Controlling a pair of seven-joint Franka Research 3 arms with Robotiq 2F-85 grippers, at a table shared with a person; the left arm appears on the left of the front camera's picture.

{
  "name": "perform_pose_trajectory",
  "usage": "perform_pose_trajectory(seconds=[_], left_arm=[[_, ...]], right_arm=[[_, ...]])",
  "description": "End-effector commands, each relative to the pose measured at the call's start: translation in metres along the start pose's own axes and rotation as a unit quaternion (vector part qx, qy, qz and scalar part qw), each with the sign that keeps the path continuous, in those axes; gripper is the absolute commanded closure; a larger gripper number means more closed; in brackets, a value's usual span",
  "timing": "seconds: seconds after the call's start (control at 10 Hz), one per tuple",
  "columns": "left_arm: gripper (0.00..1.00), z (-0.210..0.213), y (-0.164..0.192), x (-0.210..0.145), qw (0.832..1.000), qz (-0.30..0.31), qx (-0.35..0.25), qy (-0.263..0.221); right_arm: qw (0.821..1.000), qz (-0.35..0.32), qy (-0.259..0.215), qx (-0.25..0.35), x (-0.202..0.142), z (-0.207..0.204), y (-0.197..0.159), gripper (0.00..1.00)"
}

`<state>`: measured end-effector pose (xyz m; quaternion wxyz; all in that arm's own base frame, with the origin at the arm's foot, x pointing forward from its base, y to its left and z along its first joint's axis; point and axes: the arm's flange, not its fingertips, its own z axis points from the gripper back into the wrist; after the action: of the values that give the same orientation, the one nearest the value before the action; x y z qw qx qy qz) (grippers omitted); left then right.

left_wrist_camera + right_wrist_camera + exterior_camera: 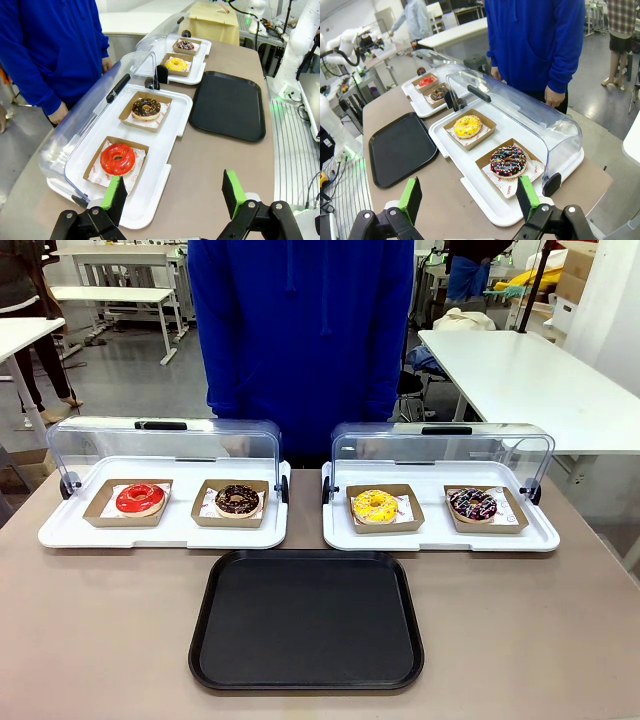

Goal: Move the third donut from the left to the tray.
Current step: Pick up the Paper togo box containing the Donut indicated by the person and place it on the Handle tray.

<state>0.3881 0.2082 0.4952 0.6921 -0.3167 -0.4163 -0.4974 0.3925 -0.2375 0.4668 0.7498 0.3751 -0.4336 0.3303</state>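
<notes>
Donut [374, 505], yellow-iced, boxed on the right white tray [437, 539], just far of the black tray [306, 620]. Left gripper [173, 192] and right gripper [469, 195] wide open, holding nothing.

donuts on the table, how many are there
4. Red-iced ring donut and chocolate-brown ring donut on the left white plastic tray; yellow-iced ring donut and dark sprinkled ring donut on the right white plastic tray. None seem hidden.
</notes>
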Motion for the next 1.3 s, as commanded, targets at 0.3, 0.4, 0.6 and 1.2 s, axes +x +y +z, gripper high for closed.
perform_pose_trajectory(seconds=[0.3, 0.4, 0.6, 1.2], left_arm=[[0.00, 0.0013, -0.0016, 0.0007, 1.000, -0.005, -0.005, -0.001], [0.00, 0.0013, -0.0016, 0.0007, 1.000, -0.005, -0.005, -0.001], [0.00, 0.0013, -0.0016, 0.0007, 1.000, -0.005, -0.005, -0.001], [0.00, 0.0013, -0.0016, 0.0007, 1.000, -0.005, -0.005, -0.001]], right_arm=[[1.000, 0.006, -0.009, 0.002, 0.0023, 0.0001, -0.0002, 0.00], [1.000, 0.006, -0.009, 0.002, 0.0023, 0.0001, -0.0002, 0.00], [1.000, 0.006, -0.009, 0.002, 0.0023, 0.0001, -0.0002, 0.00], [1.000, 0.006, -0.009, 0.002, 0.0023, 0.0001, -0.0002, 0.00]])
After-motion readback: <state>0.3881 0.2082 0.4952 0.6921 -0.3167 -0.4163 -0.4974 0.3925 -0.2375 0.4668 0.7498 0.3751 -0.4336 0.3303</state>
